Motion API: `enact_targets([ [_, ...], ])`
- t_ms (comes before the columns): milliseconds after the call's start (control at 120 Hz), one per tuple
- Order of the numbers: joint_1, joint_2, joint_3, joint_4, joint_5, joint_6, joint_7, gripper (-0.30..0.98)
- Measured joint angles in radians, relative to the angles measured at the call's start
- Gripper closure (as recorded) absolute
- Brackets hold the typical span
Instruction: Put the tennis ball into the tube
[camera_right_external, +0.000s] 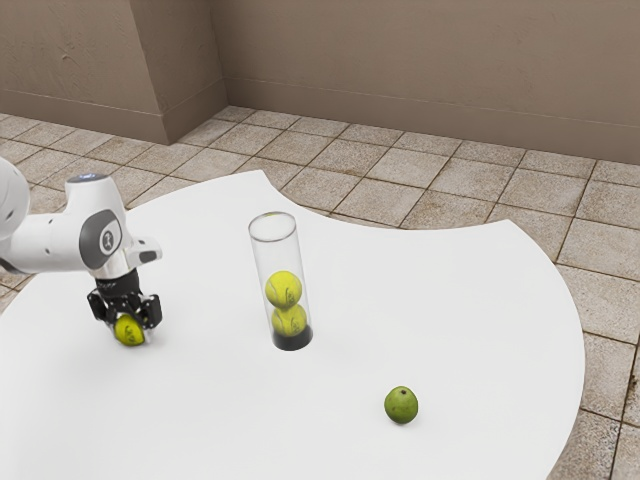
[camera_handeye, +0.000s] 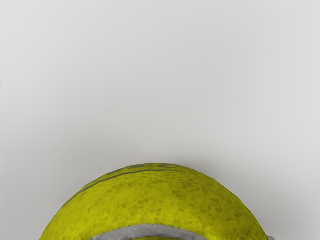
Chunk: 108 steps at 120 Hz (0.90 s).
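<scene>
Tennis ball (camera_right_external: 129, 330) — yellow, grey-lined

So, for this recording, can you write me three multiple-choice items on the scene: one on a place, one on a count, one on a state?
1. Where is the tennis ball that is outside the tube?
A) Beside the green fruit
B) At the gripper
C) On the floor

2. How many tennis balls are inside the tube?
A) None
B) One
C) Two

3. How does the tube stand?
A) Upright on the table
B) Lying on its side
C) Upside down, with its black end on top

Right letters:
1: B, as the exterior view shows that ball right at the gripper, well away from the fruit.
2: C, as two yellow balls show through the clear wall, one above the other.
3: A, as its black end rests on the table and its rim is above.
</scene>
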Motion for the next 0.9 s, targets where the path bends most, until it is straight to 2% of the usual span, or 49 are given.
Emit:
enact_targets([
  [267,0.001,-0.007,0.001,0.002,0.001,-0.003,-0.01,0.25],
  [467,0.001,-0.094,-0.011,-0.001,0.002,-0.002,-0.016,0.29],
  [650,0.003,-0.3,-0.114,-0.032,0.002,-0.007,-0.023,0.32],
  [775,0.006,-0.42,-0.201,-0.031,-0.023,-0.049,-0.034,0.33],
  [900,-0.002,-0.486,-0.308,-0.009,-0.034,-0.102,-0.054,0.34],
])
